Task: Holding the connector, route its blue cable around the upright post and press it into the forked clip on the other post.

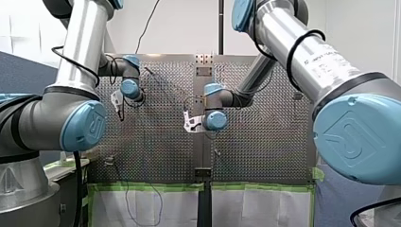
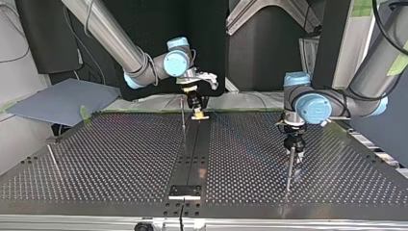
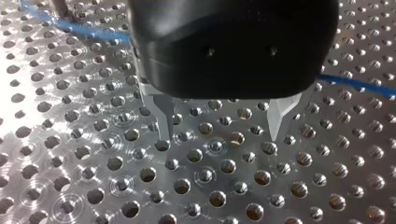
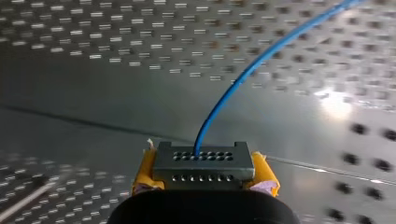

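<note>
The right gripper [image 4: 204, 176] pinches a small grey metal connector block [image 4: 202, 163] between its yellow pads [image 4: 143, 173]; a thin blue cable [image 4: 243, 77] comes out of the block and runs away over the shiny table with holes [image 3: 116, 186]; the cable looks light and bendy, so it will likely flop and spring back; the hard block is the best place to hold; the left gripper [image 3: 219, 134] hangs low with its metal fingers [image 3: 164, 119] wide apart and nothing between them; one thin upright post [image 2: 183, 118] stands near the block; the other thin post [image 2: 289, 168] stands beside the left gripper, which may get in the way; which post has the fork is too small to tell.
</note>
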Action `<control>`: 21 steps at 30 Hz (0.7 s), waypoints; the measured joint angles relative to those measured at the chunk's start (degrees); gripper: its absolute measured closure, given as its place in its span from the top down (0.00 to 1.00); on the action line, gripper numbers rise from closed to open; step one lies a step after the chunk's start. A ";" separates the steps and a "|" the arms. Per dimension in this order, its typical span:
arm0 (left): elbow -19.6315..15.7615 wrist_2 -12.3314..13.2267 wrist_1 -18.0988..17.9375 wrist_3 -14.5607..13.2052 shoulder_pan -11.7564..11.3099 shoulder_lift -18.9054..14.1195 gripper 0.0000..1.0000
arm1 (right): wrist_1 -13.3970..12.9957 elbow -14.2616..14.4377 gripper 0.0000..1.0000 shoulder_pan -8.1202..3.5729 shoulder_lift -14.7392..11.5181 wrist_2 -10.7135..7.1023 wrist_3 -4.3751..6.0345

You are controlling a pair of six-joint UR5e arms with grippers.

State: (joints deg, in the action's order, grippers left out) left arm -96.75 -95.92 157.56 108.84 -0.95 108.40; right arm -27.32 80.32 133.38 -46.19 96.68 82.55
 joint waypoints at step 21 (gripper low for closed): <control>0.00 -1.67 -1.46 4.86 -0.26 0.00 1.00 | -7.26 7.48 0.00 -1.59 7.02 8.80 -0.83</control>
State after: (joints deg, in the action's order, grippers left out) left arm -96.75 -97.59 156.10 113.69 -1.21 108.40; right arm -34.58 87.80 131.79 -39.17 105.47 81.71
